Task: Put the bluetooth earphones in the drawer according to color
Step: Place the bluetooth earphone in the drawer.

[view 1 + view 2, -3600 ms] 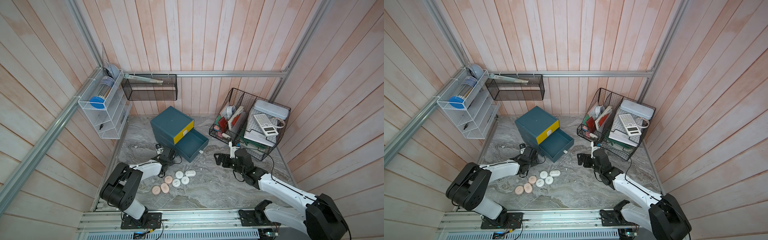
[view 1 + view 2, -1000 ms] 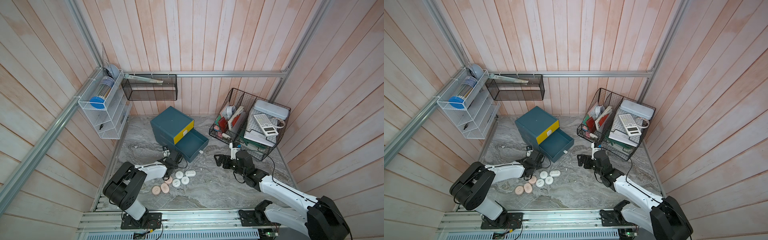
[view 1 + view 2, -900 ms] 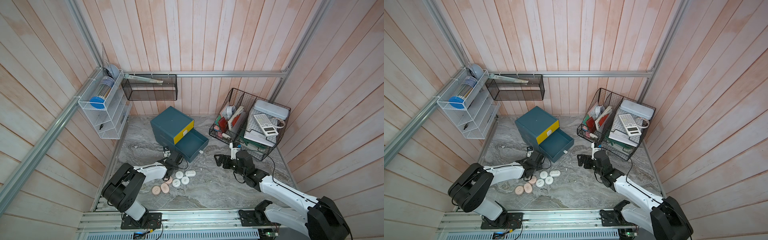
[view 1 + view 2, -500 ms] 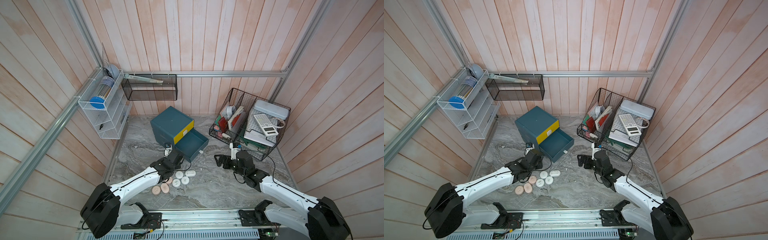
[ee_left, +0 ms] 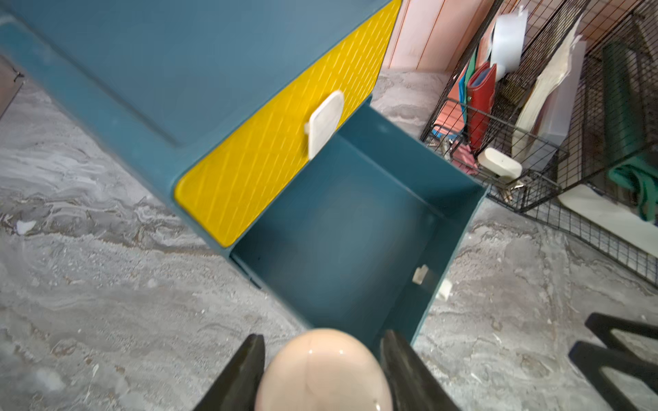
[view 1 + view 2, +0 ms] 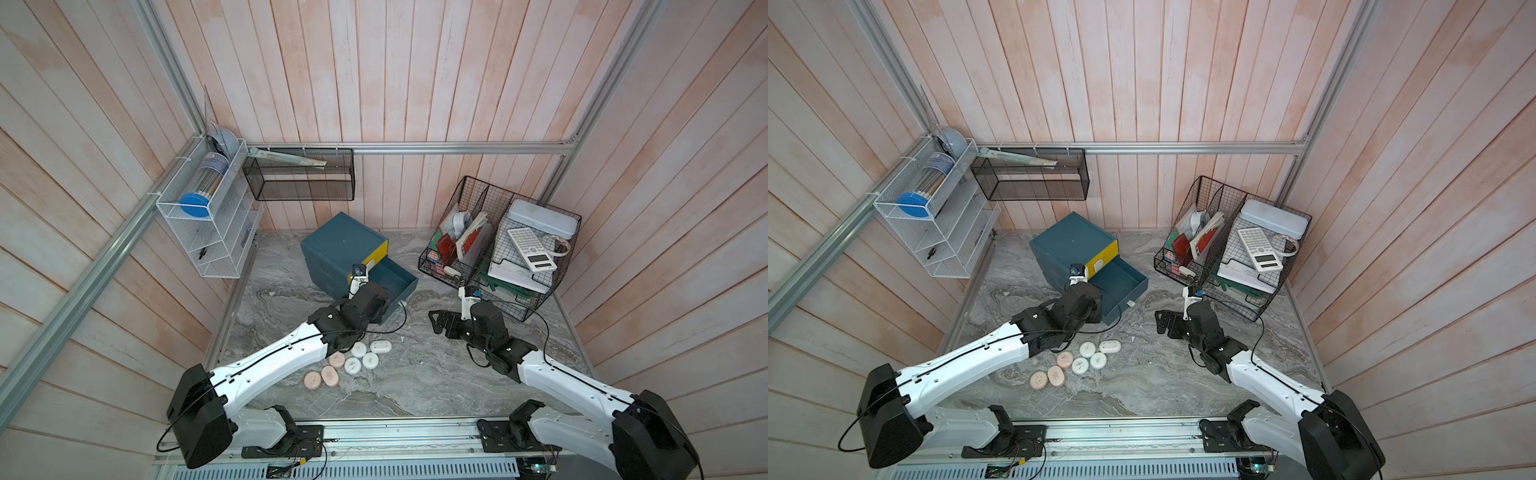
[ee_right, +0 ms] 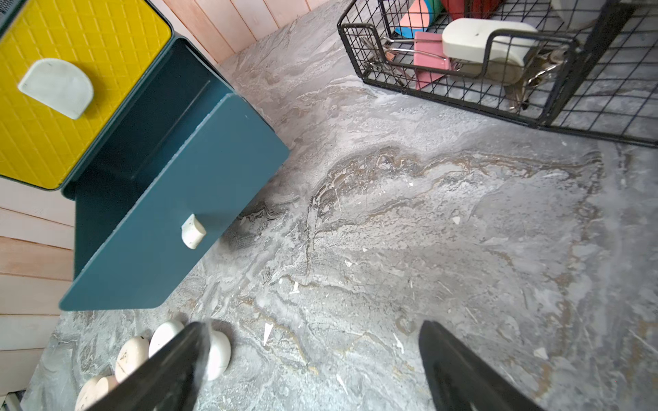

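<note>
Here, plank walls (image 6: pixel 374 83) enclose a marbled surface (image 6: pixel 415 386). By its back edge the cabinet (image 6: pixel 340 241) faces front-right, one drawer (image 5: pixel 349 227) out. Seven cases (image 6: pixel 353 365) cluster toward the front-left corner. The left gripper (image 5: pixel 323 336) pinches a pink case (image 5: pixel 322 373) at that drawer's front, lengthwise toward it; the right gripper (image 7: pixel 313 331) gapes, empty.

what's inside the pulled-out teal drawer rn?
The visible floor of the teal drawer is bare, with no earphones in it. The part under the yellow drawer front is covered. The left gripper holds a pink earphone case near its front.
</note>
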